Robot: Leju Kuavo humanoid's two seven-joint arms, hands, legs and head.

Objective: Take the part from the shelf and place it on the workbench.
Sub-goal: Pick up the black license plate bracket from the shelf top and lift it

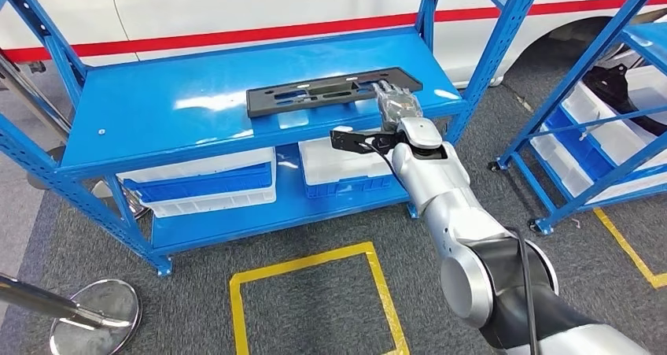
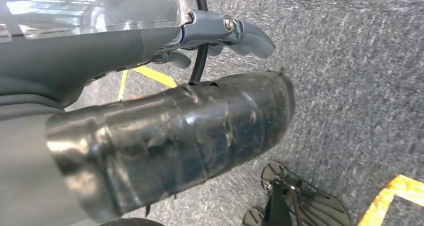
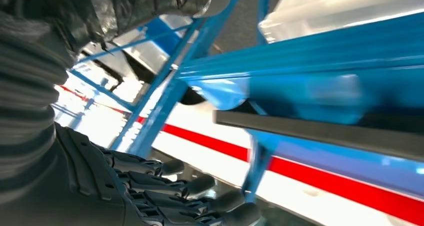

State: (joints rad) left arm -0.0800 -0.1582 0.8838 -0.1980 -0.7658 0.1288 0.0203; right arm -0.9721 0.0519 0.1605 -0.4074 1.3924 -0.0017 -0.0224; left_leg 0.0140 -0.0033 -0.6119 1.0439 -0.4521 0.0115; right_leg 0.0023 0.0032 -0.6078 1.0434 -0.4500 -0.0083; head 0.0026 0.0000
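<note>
Part (image 1: 315, 94): long, flat black plastic on the shelf (image 1: 157, 119) | probably light, stiff | right hand (image 1: 396, 103) at its right end, grip unclear | take both ends.

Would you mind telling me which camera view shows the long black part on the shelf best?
The head view: the black part lies full-length on the blue shelf, the right hand at its end. The right wrist view catches just its dark edge; the left wrist view faces the floor.
</note>
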